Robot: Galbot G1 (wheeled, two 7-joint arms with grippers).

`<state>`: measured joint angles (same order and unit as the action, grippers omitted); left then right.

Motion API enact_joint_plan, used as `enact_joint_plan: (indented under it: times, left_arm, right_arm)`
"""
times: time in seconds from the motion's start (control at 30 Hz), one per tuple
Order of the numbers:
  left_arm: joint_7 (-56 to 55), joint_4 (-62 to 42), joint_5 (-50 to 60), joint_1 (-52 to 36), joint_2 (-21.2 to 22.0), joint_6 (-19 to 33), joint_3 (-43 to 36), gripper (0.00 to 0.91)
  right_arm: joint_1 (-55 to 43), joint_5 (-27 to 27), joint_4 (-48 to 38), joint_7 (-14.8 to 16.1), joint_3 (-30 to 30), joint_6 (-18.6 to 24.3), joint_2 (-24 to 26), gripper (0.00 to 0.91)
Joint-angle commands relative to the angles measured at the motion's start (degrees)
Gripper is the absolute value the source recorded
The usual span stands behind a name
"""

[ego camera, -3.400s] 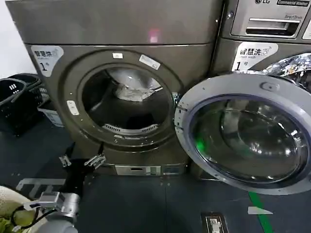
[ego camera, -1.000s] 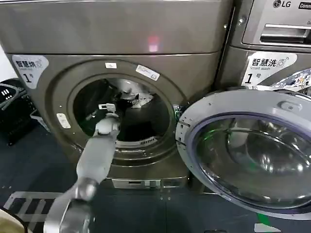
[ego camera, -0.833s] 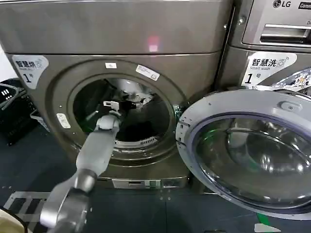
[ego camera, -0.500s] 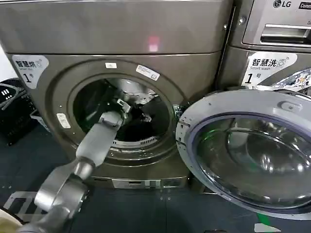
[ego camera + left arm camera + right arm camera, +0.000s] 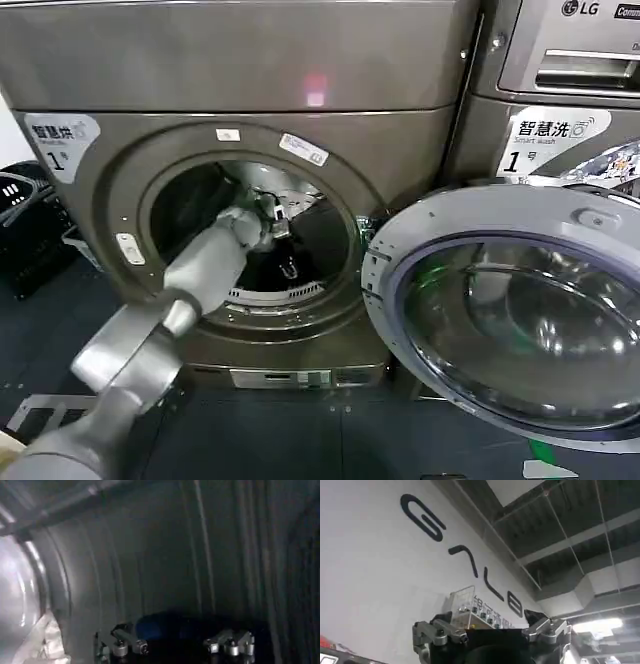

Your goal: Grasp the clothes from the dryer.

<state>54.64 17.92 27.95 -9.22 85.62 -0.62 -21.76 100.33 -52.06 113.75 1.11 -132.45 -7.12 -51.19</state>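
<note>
The dryer [image 5: 250, 70] stands with its round porthole open. My left arm reaches through the porthole, and my left gripper [image 5: 280, 238] is deep in the drum, angled down. In the left wrist view the left gripper [image 5: 177, 647] is open, its fingertips [image 5: 129, 645] spread wide. The clothes [image 5: 165, 627], a dark navy bundle, lie on the drum floor just beyond and between the fingertips. In the head view the clothes [image 5: 262, 272] show as a dark mass under the gripper. My right gripper [image 5: 492, 630] is open and empty, pointing up at a wall and ceiling.
A pale whitish cloth [image 5: 303, 203] lies at the drum's back; its edge [image 5: 42, 640] shows beside the gripper. The dryer's door [image 5: 510, 310] hangs open to the right. The LG machine [image 5: 570, 60] stands next to it. Dark baskets [image 5: 20, 215] sit at the left.
My left arm has risen from the floor in front of the dryer and gone in through the porthole. Over the last second the gripper moved deeper and tilted down toward the clothes.
</note>
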Motion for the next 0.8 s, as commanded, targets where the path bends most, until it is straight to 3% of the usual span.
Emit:
enact_joint_plan:
  times: [0.03,0.27,0.63,0.67,0.7,0.73,0.8]
  left_arm:
    - [1.1,-1.7,3.2,-0.7,2.8,-2.9,-2.6,0.907]
    - [-0.3,-4.0,3.6,0.1,5.0,-2.4,-0.6,0.907]
    - [-0.6,-4.3,3.5,1.4,4.9,-1.4,-1.3,0.907]
    - [-0.5,-4.3,3.5,1.5,4.9,-1.3,-1.2,0.455]
    - [-0.5,-4.3,3.5,1.5,4.9,-1.1,-1.2,0.364]
    - [-0.6,-4.3,3.6,1.5,4.9,-1.0,-1.2,0.148]
    - [-0.6,-4.3,3.6,1.5,4.9,-0.8,-1.2,0.091]
  right_arm:
    - [0.0,0.1,0.1,0.1,-0.1,0.1,-0.2,0.907]
    - [0.2,0.1,0.2,0.2,-0.3,0.2,-0.7,0.907]
    - [-0.1,0.1,0.2,0.2,0.2,0.3,0.2,0.907]
    - [-0.1,0.1,0.2,0.2,0.2,0.3,0.2,0.907]
    - [-0.1,0.1,0.2,0.2,0.2,0.3,0.3,0.907]
    - [-0.1,0.1,0.3,0.2,0.2,0.3,0.3,0.907]
    - [-0.2,0.1,0.3,0.2,0.2,0.3,0.3,0.907]
